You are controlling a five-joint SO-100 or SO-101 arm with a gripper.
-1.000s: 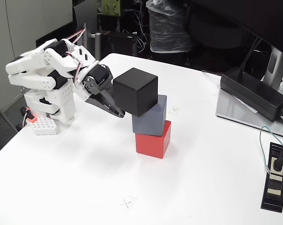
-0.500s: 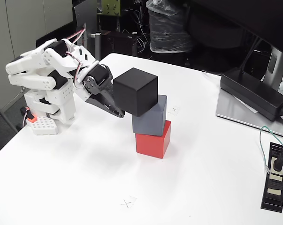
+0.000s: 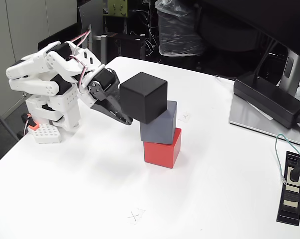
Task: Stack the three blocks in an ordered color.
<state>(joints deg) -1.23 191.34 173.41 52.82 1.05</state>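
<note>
No movement is noted since the earlier frames. The hand [image 3: 124, 117] is seen closed and empty beside the matte black cube [image 3: 143, 96], set askew atop the slate grey cube [image 3: 158, 124] and bright red cube [image 3: 162, 148] on the white counter [image 3: 90, 189]. Cubes are judged rigid, light, smooth; opposite flat faces are advised for holding.

White table [image 3: 90, 194], with small pencilled crosses at six o'clock [image 3: 135, 216] and near centre [image 3: 185, 116]. Long black power adapter [image 3: 267, 98] at two o'clock, on a grey slab [image 3: 259, 121]. Black power strip [image 3: 291, 188] with green cable [image 3: 281, 149] at four o'clock.
</note>
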